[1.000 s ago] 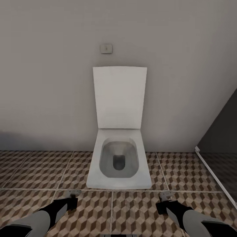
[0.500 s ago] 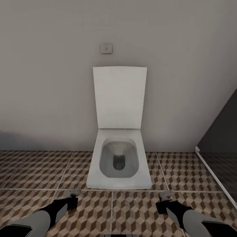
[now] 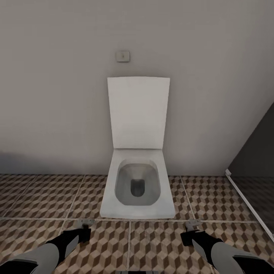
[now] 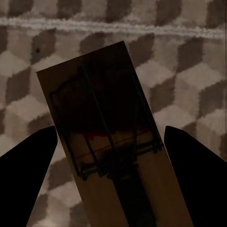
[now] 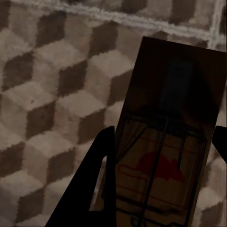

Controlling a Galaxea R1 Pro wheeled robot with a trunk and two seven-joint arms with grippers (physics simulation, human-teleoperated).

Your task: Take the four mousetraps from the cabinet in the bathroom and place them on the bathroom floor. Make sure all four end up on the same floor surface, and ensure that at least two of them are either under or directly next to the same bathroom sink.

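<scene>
Cube-patterned bathroom floor (image 3: 152, 243) beneath left end effector (image 4: 111, 156) and right end effector (image 5: 163, 156), each clamping a mousetrap (image 4: 101, 123).

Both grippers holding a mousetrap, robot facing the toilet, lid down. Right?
Not quite: the lid is up, leaning against the wall, as the head view shows, with the bowl of the toilet open. The rest holds: each wrist view shows a mousetrap between the jaws, left and right, over the tiled floor.
</scene>
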